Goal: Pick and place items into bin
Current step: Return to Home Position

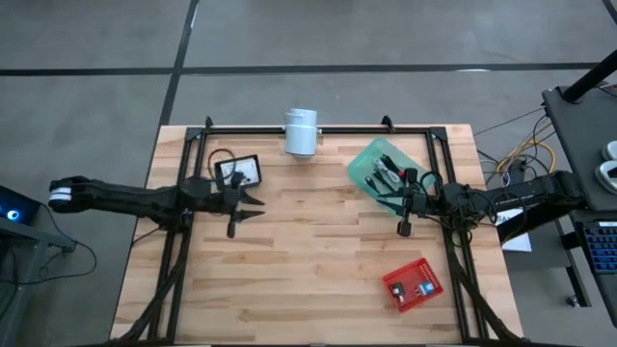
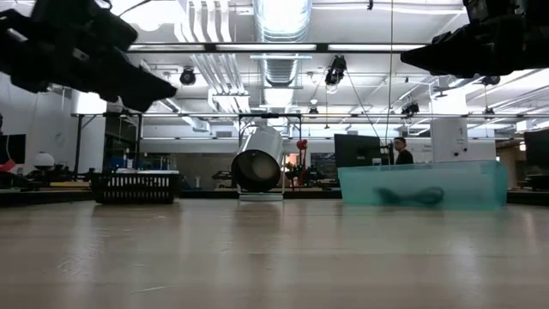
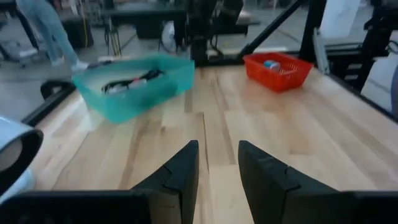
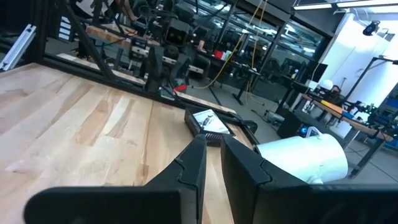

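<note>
1. The task's things are all seen inside bins. The black cords (image 1: 386, 176) lie in the green bin (image 1: 359, 162), the white packets (image 1: 241, 173) lie in the black bin (image 1: 258, 160), and a few small things lie in the red basket (image 1: 400, 301). Nothing loose is seen on the surface (image 1: 318, 260), so it is judged that only the arms are left to be pulled back
2. The left tool (image 1: 246, 204) is held up just beside the black bin. Its fingers are apart and nothing is held in them. If the arm is swung back too low, the black bin could be bumped and the packets could be tipped out
3. The right tool (image 1: 404, 227) is held up near the green bin, and part of its arm is seen over the bin's corner. Its fingers are almost together, with only a thin gap, and nothing is held. If the arm is dropped while it is drawn back, the bin could be pushed, or a cord could be caught and dragged out
4. A white round lamp (image 1: 301, 133) stands at the far edge, between the two bins. It could be knocked over if an arm is swung too wide
5. The red basket is well apart from both tools, so little harm is feared there
</note>
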Controlling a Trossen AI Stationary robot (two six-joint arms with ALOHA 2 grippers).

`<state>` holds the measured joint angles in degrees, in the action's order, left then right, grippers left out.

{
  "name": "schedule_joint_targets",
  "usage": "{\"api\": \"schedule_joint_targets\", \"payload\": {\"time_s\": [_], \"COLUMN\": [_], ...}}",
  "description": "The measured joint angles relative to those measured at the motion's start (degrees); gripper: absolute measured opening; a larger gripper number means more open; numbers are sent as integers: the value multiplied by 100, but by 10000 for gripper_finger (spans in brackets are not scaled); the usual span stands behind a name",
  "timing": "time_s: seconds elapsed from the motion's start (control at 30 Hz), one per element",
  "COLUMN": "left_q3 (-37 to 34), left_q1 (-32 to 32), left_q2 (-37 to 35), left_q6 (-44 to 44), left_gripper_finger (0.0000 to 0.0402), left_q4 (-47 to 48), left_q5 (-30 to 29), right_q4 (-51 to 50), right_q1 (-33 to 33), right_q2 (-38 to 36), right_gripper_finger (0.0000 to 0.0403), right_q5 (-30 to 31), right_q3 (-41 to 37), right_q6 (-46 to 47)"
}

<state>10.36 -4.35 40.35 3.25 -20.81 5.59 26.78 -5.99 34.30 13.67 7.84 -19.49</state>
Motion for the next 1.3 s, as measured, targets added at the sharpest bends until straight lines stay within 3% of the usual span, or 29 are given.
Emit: {"api": "schedule_joint_targets", "payload": {"time_s": [0.13, 0.33, 0.6, 0.97, 1.17, 1.3], "left_q3": [-259, -520, -959, -985, -989, -991], "left_q1": [189, 218, 216, 219, 298, 417], "left_q2": [-567, -1109, -1771, -3065, -3833, -3867], "left_q6": [153, 169, 261, 308, -142, -72], "left_gripper_finger": [76, 7, 1, 1, 1, 1], "left_q4": [-1, 86, 97, 1024, 1882, 1823], "left_q5": [-173, -188, -128, -34, -18, -4], "right_q4": [1, 1, -46, -95, -117, -162], "right_q1": [2, 1, 1, 2, 0, -1], "right_q2": [0, 0, 0, 2, -2, 0], "right_gripper_finger": [38, 38, 38, 38, 38, 38], "right_q5": [0, 0, -2, -7, -13, -17], "right_q3": [0, 0, 0, 0, 0, 0], "right_q6": [0, 2, 2, 627, 861, 1160]}}
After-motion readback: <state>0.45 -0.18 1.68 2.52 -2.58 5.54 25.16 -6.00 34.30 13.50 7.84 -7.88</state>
